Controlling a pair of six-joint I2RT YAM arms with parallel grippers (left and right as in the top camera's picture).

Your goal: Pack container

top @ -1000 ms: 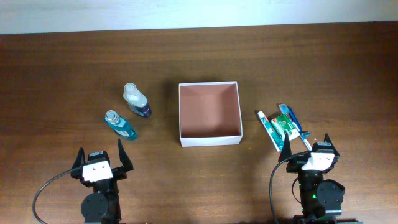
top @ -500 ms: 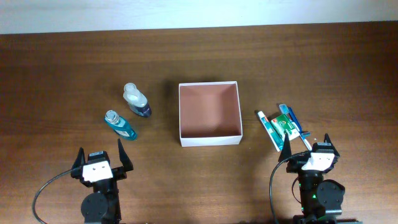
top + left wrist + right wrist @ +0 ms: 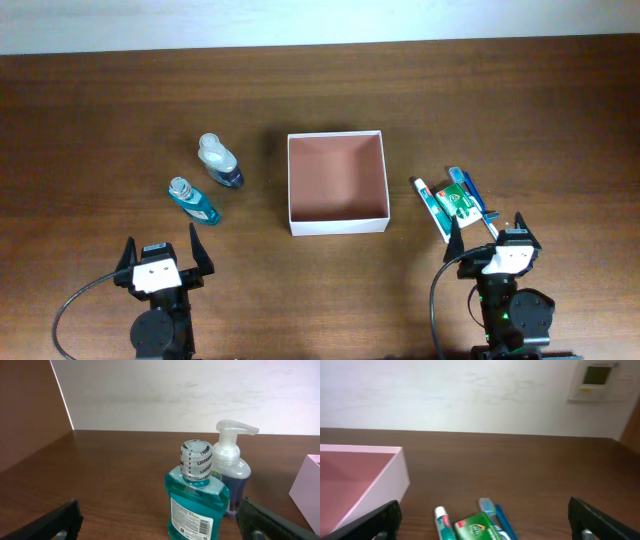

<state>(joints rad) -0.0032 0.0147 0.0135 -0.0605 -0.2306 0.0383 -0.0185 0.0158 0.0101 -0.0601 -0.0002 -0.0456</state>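
Note:
The container [image 3: 337, 214], a square white box with a reddish-brown inside, stands open and empty at the table's middle; its corner shows in the right wrist view [image 3: 395, 467]. A teal mouthwash bottle [image 3: 194, 201] [image 3: 197, 495] and a pump bottle [image 3: 220, 162] [image 3: 231, 472] stand left of it. A toothpaste tube [image 3: 431, 204] [image 3: 445, 524], a green packet [image 3: 459, 203] [image 3: 479, 528] and a blue toothbrush [image 3: 470, 190] [image 3: 497, 515] lie right of it. My left gripper [image 3: 160, 255] [image 3: 160, 522] is open, just short of the mouthwash. My right gripper [image 3: 489, 235] [image 3: 485, 520] is open over the near end of the toiletries.
The table's far edge meets a white wall [image 3: 300, 20]. A wall panel [image 3: 597, 380] shows at the right wrist view's upper right. A brown side wall [image 3: 25, 410] rises at the left of the left wrist view.
The right gripper has shifted very slightly left. Nothing else has moved.

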